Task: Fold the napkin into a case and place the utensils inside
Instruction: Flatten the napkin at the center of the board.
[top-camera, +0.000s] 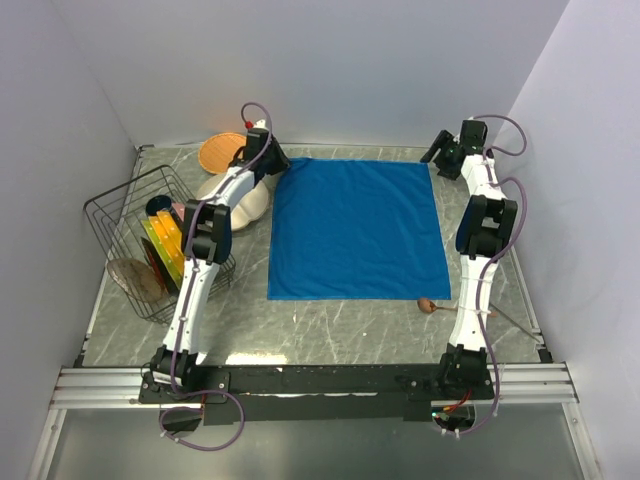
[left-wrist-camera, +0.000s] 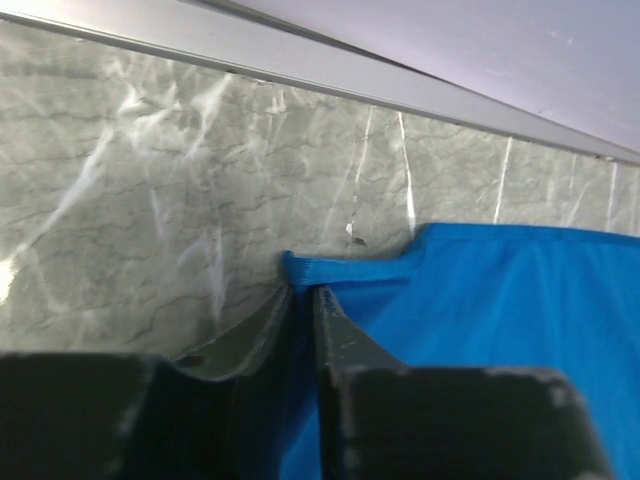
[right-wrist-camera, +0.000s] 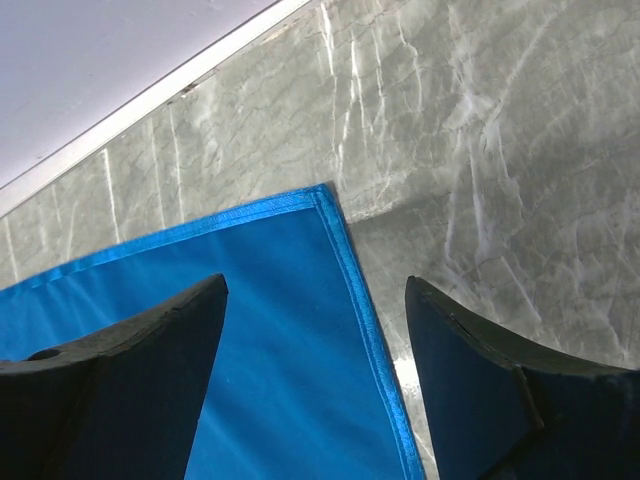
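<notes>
Bare table (top-camera: 330, 328) along near edge, napkin (top-camera: 350, 228) covering centre, wire basket (top-camera: 112, 222) blocking left, spoon (top-camera: 427, 305) just off napkin's near right corner

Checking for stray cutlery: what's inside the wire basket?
Colourful flat plates standing on edge. The left arm covers the basket's right side, so anything there is hidden.

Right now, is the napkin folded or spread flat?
Spread: the napkin lies flat, roughly square, unfolded in the top view. Left jaws pinch its far-left corner; right jaws stand open over the far-right corner.
</notes>
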